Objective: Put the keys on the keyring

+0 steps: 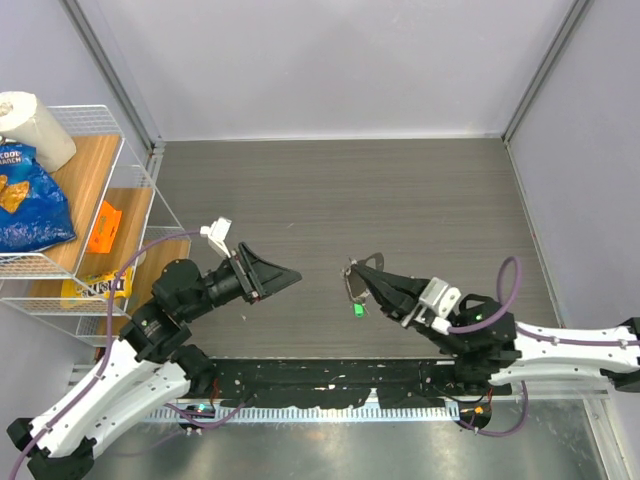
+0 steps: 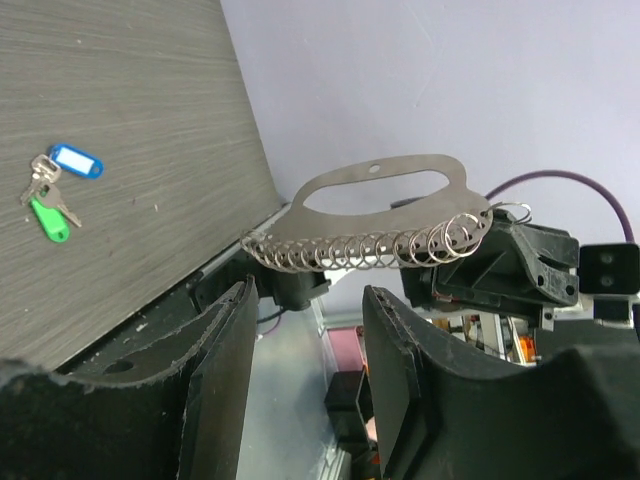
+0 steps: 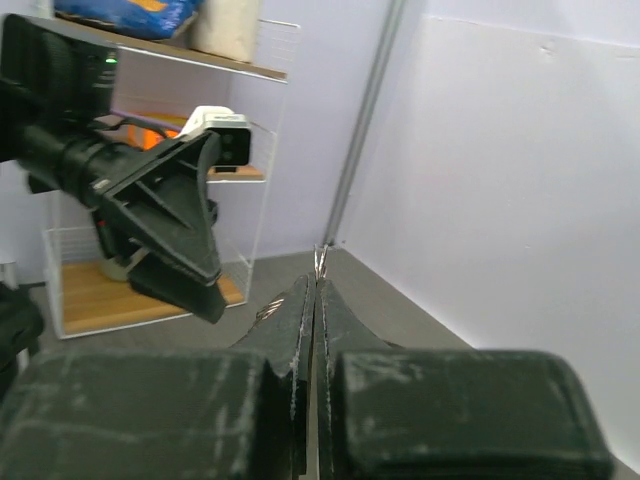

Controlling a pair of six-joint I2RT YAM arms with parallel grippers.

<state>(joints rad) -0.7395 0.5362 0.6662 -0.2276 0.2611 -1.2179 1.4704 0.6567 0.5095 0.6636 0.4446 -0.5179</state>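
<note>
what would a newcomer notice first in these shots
The right gripper, mid-table, pinches the keyring, a flat metal loop strung with small rings. The left gripper faces it, open and empty. The blue- and green-tagged keys lie on the table near them.

Keys [image 2: 48, 218] on grey wood-grain table [image 1: 400, 190].

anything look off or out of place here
Yes: the keys lie loose on the table, blue tag and green head side by side, well apart from the keyring. The right gripper holds the keyring tilted in the air, and the left gripper faces it, open and empty.
</note>
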